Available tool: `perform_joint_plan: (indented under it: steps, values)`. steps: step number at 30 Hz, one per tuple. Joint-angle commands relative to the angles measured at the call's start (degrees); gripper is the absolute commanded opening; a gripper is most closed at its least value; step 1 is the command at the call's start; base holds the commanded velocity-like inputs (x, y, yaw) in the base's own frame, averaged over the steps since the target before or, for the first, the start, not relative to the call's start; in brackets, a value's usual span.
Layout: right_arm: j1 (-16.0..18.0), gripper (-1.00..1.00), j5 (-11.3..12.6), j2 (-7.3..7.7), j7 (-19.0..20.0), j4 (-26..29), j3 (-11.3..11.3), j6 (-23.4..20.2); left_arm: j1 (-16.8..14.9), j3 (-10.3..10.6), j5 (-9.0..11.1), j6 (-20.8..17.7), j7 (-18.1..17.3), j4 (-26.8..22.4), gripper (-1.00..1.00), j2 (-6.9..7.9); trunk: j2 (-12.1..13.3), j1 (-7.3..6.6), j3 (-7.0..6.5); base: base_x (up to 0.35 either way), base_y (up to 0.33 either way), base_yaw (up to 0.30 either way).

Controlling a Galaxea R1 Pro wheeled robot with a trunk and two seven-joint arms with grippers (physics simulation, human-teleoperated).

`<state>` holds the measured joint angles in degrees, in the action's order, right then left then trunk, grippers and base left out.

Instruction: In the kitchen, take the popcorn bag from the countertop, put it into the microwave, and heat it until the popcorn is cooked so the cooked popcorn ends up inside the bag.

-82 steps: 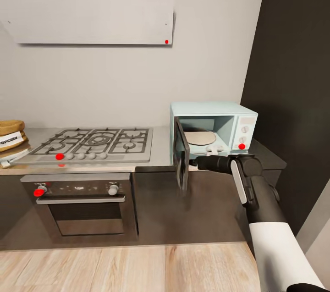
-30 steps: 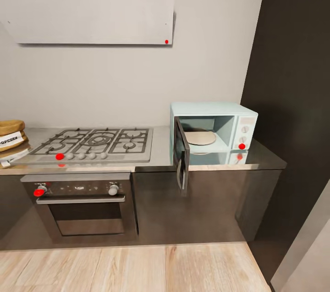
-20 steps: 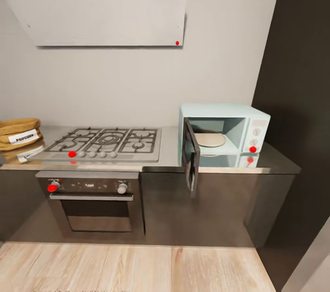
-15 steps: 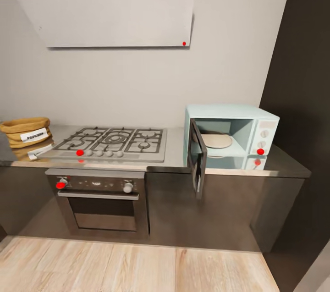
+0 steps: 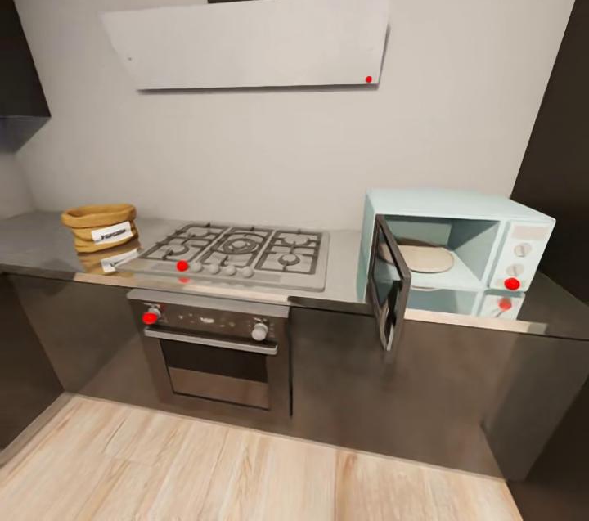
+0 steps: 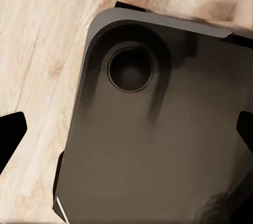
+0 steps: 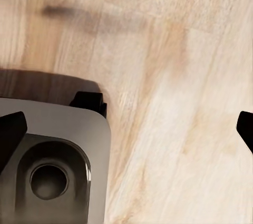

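We see the popcorn bag (image 5: 99, 227) near the table's (image 5: 343, 292) left end; both hands (image 6: 126, 134) (image 7: 129, 137) hang apart, and rolling along could clip the microwave's (image 5: 458, 251) open door (image 5: 389, 292).

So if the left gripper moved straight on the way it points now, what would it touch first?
Probably the robot's own dark grey base plate, which lies between its open fingertips; the pale wooden floor is beyond.

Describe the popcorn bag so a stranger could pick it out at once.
Start at the long grey countertop and find the gas hob set into it. Just left of the hob stands the popcorn bag, far from the open microwave at the other end. It is a small squat orange-brown sack with a rolled rim and a white label on its front.
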<state>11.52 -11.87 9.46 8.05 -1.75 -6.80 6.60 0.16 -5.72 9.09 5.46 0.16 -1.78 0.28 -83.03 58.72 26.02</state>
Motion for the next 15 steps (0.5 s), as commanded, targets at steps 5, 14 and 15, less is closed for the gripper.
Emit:
perform_joint_plan:
  steps: [5,14,15]
  values:
    - [0.1,1.00,-0.5,0.10,0.1,-0.2,-0.5,0.3,0.0,-0.4,0.0,0.1,0.0,-0.1,1.00,-0.02,0.0,0.00,0.05,0.000,0.000,0.261]
    - [0.1,1.00,-0.5,0.12,0.1,-0.2,-0.5,0.2,0.0,-0.4,0.0,0.1,0.0,-0.1,1.00,-0.02,0.0,0.00,0.05,0.000,0.000,0.264]
    - [0.1,1.00,-0.5,0.12,0.1,-0.2,-0.5,0.1,0.0,-0.4,0.0,0.1,0.0,-0.1,1.00,-0.02,0.0,0.00,0.05,0.000,0.000,0.267]
